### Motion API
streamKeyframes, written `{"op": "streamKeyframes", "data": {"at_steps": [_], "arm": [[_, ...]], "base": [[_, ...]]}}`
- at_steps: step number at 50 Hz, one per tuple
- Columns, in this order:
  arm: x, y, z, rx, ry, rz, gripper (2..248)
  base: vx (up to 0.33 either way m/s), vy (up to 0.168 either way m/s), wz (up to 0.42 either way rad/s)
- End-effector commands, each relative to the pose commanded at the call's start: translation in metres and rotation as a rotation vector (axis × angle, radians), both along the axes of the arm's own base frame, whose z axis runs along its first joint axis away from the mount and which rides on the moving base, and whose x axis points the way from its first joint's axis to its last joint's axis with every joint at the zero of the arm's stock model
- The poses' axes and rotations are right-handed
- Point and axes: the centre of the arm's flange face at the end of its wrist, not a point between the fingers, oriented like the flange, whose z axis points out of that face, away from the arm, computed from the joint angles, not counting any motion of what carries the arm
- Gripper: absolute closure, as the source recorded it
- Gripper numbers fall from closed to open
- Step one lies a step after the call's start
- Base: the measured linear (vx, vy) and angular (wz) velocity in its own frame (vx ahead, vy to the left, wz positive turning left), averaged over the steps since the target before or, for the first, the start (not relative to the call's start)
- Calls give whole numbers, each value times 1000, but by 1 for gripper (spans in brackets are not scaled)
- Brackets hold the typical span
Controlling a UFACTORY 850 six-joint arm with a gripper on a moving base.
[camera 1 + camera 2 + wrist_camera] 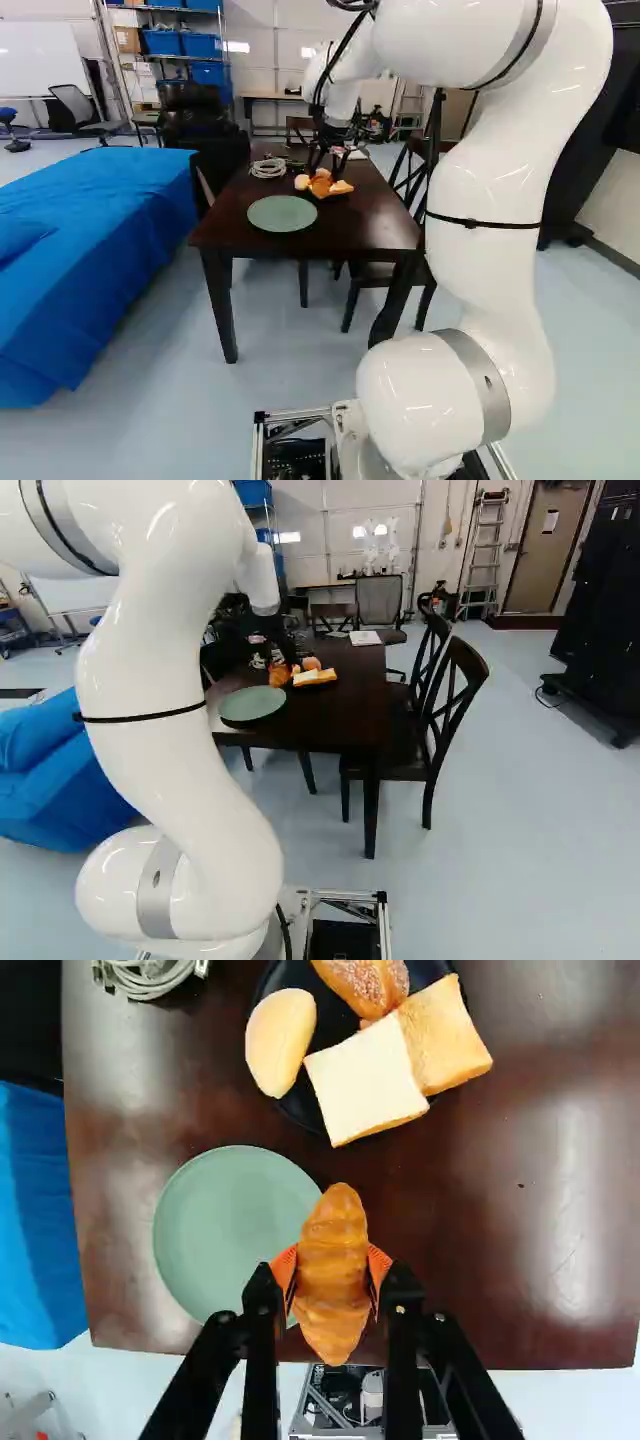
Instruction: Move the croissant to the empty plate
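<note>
Green and bare, the empty plate (pixel 282 213) lies near the table's (pixel 370 222) near edge in the left base view. In the right base view the croissant (pixel 279 675) shows beyond it, beside the bread (pixel 318 677). In the wrist view the gripper (pixel 332 1272) has its fingers parted by the croissant's width, pads against both sides; grasping looks done, carrying across and releasing remain.
</note>
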Motion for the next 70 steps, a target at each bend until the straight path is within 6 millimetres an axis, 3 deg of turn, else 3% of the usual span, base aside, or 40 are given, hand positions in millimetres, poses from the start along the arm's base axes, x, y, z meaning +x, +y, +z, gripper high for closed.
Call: {"op": "streamKeyframes", "data": {"at_steps": [49,70], "arm": [[26,89,-2,2,-8,136,147],[35,99,-19,-1,13,147,147]], "base": [[0,0,0],[0,0,0]]}}
